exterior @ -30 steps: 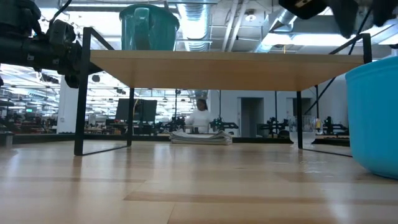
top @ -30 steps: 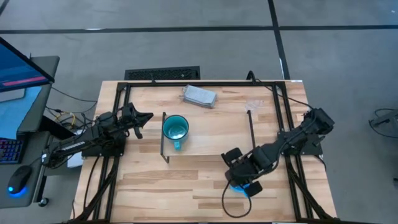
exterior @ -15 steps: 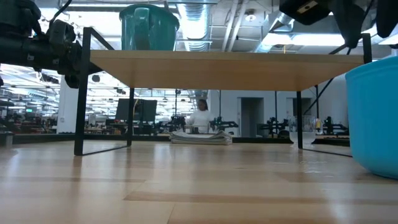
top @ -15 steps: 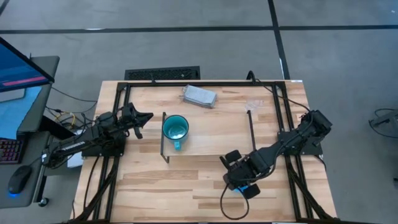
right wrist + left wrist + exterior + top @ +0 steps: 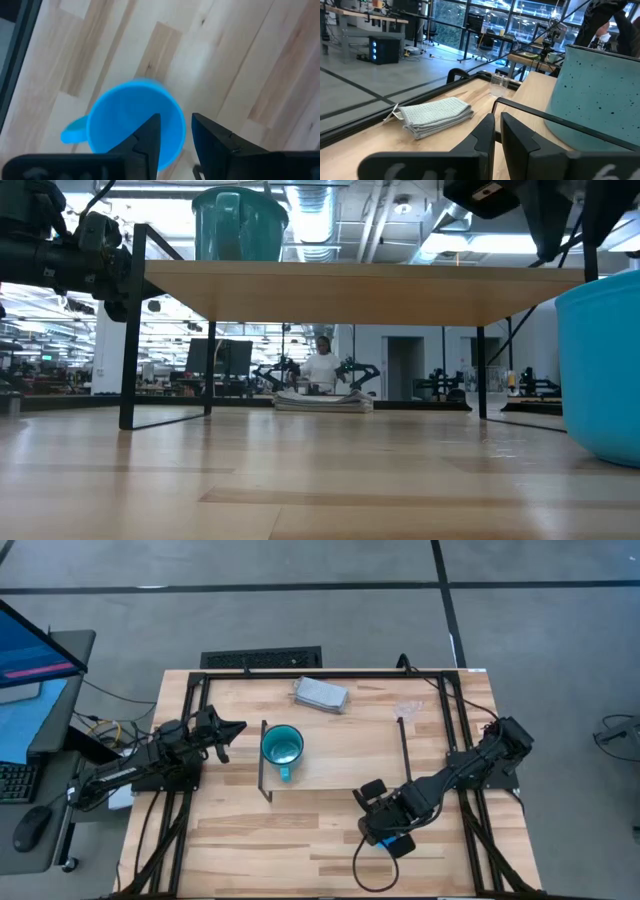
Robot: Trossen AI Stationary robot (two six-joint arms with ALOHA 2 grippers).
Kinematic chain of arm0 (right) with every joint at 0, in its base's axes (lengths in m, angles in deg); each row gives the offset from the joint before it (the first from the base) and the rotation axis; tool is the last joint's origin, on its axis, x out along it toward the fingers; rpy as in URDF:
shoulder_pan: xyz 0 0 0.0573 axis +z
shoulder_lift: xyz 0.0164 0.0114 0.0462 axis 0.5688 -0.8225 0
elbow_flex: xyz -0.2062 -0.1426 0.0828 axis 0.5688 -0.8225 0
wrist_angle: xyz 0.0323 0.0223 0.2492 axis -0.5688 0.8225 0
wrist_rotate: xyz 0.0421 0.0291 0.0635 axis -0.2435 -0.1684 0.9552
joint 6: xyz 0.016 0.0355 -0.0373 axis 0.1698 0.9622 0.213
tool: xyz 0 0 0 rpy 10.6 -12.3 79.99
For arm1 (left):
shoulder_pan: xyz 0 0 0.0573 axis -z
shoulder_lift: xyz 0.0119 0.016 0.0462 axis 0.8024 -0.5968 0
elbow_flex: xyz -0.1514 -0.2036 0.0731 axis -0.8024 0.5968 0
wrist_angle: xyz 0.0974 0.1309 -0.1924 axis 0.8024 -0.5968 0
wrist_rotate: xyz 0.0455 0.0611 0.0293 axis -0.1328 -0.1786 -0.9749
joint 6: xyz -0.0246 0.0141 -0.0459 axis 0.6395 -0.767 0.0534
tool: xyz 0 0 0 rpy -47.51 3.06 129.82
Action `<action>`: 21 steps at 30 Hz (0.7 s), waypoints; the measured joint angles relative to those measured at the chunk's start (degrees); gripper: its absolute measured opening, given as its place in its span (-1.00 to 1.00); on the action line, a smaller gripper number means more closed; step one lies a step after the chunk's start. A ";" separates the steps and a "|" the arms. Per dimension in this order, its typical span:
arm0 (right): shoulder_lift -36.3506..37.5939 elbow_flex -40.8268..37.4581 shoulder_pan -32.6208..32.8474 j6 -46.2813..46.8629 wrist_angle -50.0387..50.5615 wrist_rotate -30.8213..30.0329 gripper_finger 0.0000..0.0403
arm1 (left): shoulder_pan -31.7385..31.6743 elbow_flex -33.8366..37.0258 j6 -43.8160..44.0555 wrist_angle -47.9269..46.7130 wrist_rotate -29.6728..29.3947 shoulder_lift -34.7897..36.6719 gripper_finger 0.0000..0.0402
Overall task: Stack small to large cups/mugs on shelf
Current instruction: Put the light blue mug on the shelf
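The teal mug (image 5: 282, 748) stands upright on the left end of the light-wood shelf (image 5: 345, 755); it also shows in the low view (image 5: 240, 225). The bright blue mug (image 5: 132, 125) stands upright on the table in front of the shelf, mouth up. My right gripper (image 5: 176, 122) is open just above it, pointing down, one finger over the mug's inside and one outside its rim. The clear cup (image 5: 408, 708) stands on the table at the far right. My left gripper (image 5: 228, 730) is shut and empty, level, left of the shelf.
A folded grey cloth (image 5: 320, 694) lies on the table behind the shelf. The shelf's dark wire legs (image 5: 128, 330) stand at its ends. Bare tabletop (image 5: 270, 835) lies in front of the shelf. A person shows far off in the room behind.
My right gripper has shifted a little toward the table's left, coming more squarely over the blue mug. The mugs and my left arm have stayed where they were.
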 joint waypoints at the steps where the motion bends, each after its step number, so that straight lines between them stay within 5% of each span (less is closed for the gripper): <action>1: -0.52 0.03 -0.29 0.01 -0.71 -0.02 -0.34 | 0.00 0.00 0.00 0.00 0.00 0.00 -0.90; 21: -3.03 -0.02 -2.26 -1.10 -0.88 1.66 -0.35 | 0.02 0.00 0.00 0.02 0.04 0.02 -0.90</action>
